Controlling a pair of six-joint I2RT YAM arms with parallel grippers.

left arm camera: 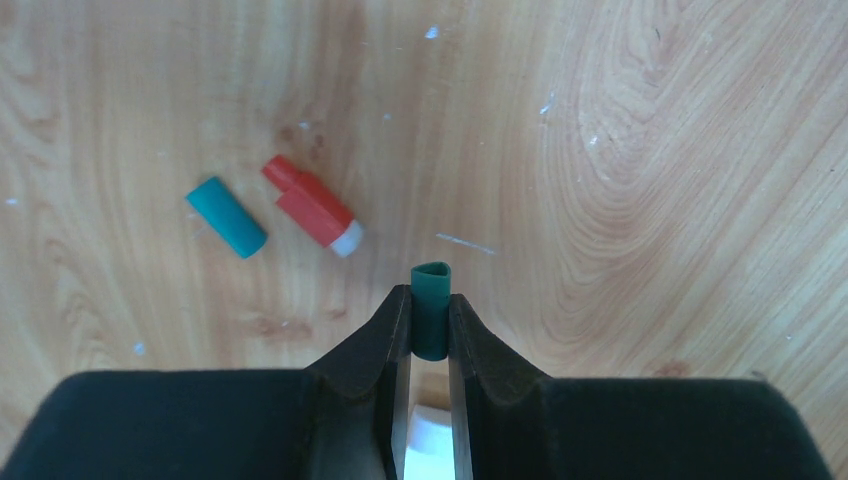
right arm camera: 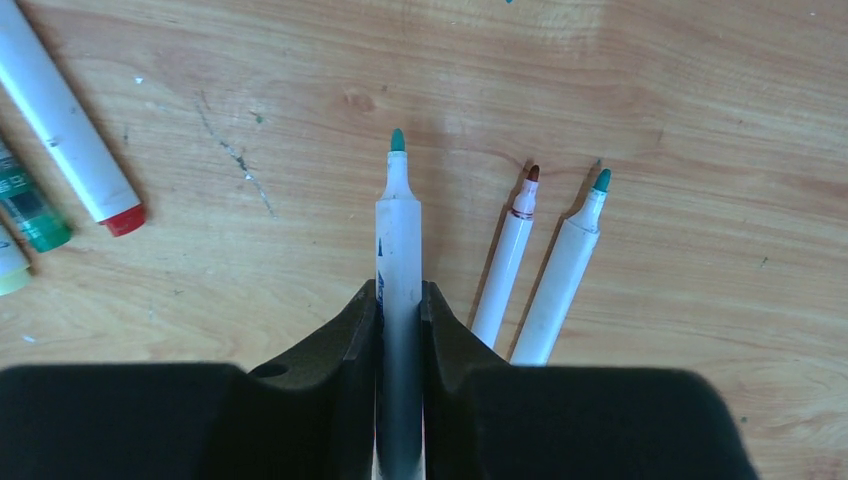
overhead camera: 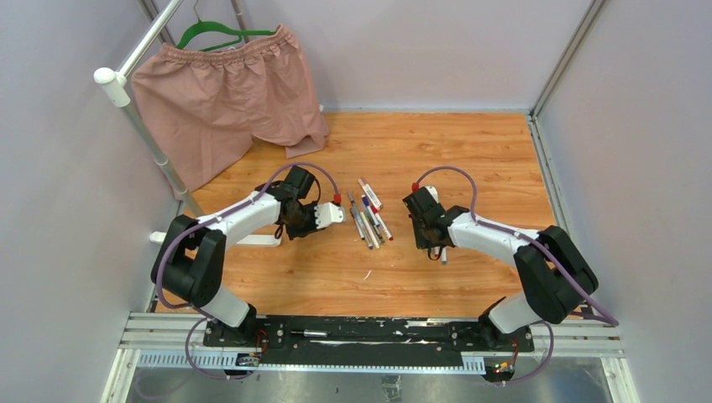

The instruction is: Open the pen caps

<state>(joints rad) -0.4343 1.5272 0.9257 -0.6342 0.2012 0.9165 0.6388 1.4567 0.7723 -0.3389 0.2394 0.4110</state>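
Note:
My left gripper (left arm camera: 431, 308) is shut on a dark green pen cap (left arm camera: 432, 285), which sticks up from between the fingertips above the wooden table. A teal cap (left arm camera: 227, 216) and a red cap (left arm camera: 312, 205) lie loose on the wood to its left. My right gripper (right arm camera: 399, 300) is shut on a white pen (right arm camera: 399, 225) whose green tip is bare. Two more uncapped pens, one brown-tipped (right arm camera: 510, 255) and one green-tipped (right arm camera: 568, 265), lie on the table just right of it. From above, the left gripper (overhead camera: 295, 227) and the right gripper (overhead camera: 435, 245) flank a pile of pens (overhead camera: 368, 217).
Capped pens lie at the left of the right wrist view, one with a red end (right arm camera: 65, 125) and one green (right arm camera: 30, 210). Pink shorts (overhead camera: 227, 92) on a green hanger (overhead camera: 214, 32) hang from a white rail (overhead camera: 147, 134) at the back left. A white bar (overhead camera: 260, 240) lies under the left arm.

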